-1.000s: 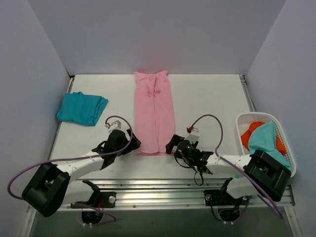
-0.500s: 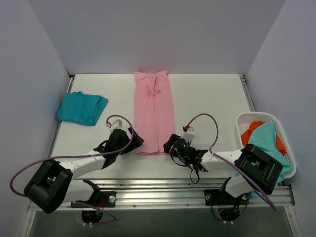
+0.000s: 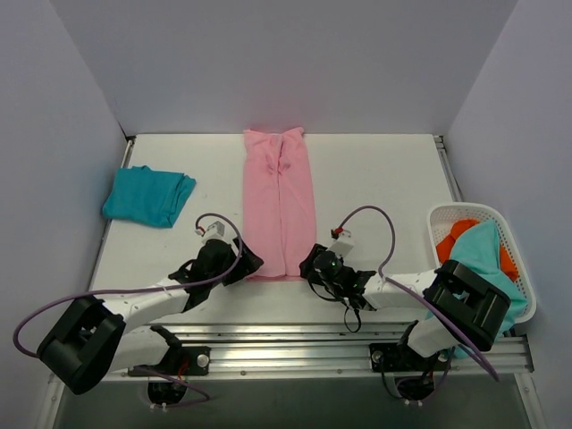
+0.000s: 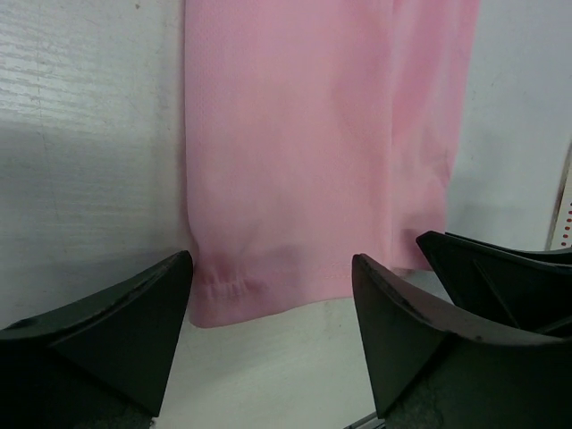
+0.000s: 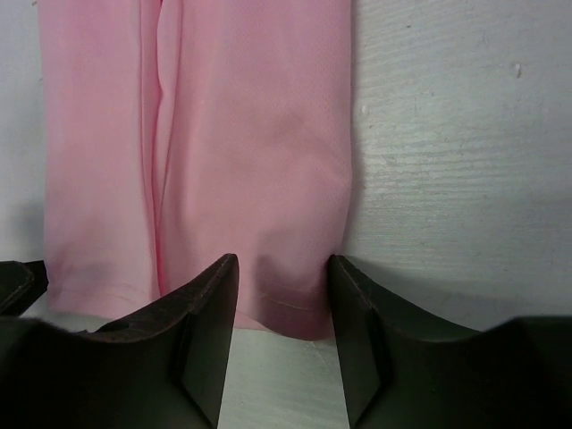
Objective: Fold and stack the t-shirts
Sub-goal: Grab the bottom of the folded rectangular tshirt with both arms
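The pink t-shirt [image 3: 279, 206] lay folded lengthwise down the frame's centre, with the left gripper [image 3: 245, 262] and right gripper [image 3: 309, 263] open and empty at its lower hem corners, seemingly poised to pinch both

Pink t-shirt [image 3: 280, 206]: near-edge corners hidden from me under left gripper [image 3: 250, 264] and right gripper [image 3: 308, 264] overhead; far end cut off in both wrist views. Basket [image 3: 465, 206], right edge: cloths [image 3: 474, 250] partly behind right arm [image 3: 469, 304]; I couldn't identify them.

Pink t-shirt [image 4: 313, 152]: soft matt cotton knit. Table [image 5: 447, 161]: white, faintly grained. Basket [image 3: 527, 268]: white plastic lattice.
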Available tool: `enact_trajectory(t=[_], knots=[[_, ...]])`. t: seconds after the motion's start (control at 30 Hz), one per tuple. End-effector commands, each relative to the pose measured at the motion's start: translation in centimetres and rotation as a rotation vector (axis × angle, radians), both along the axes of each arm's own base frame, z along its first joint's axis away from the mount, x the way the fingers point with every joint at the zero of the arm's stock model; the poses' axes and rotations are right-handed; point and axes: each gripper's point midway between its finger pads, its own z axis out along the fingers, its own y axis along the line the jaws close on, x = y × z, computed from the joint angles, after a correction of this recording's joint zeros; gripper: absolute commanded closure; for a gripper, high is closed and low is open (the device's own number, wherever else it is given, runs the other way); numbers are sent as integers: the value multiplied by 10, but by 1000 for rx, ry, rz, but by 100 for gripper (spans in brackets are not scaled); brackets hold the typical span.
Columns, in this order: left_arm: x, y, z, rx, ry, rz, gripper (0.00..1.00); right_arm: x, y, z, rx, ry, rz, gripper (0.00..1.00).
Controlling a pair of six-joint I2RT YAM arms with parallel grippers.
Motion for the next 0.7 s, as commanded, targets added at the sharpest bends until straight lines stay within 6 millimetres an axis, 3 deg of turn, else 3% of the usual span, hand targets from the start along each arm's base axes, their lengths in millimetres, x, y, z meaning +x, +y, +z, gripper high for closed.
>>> enact_trajectory(t=[0.0, 0.2, 0.47, 0.6, 0.67], knots=[[0, -7, 14, -47, -28, -8, 21, -14, -21, -26, -109, 86, 1, 60], [0, -7, 9, -45, -27, -6, 44, -13, -24, -26, -117, 84, -2, 81], [-2, -12, -3, -55, -14, -26, 59, -15, -25, -34, -116, 99, -5, 88], [-5, -9, -12, -43, 0, -24, 97, -17, -25, -39, -109, 106, -3, 98], [-7, -7, -16, -32, 9, -23, 98, -18, -26, -40, -105, 109, -4, 100]])
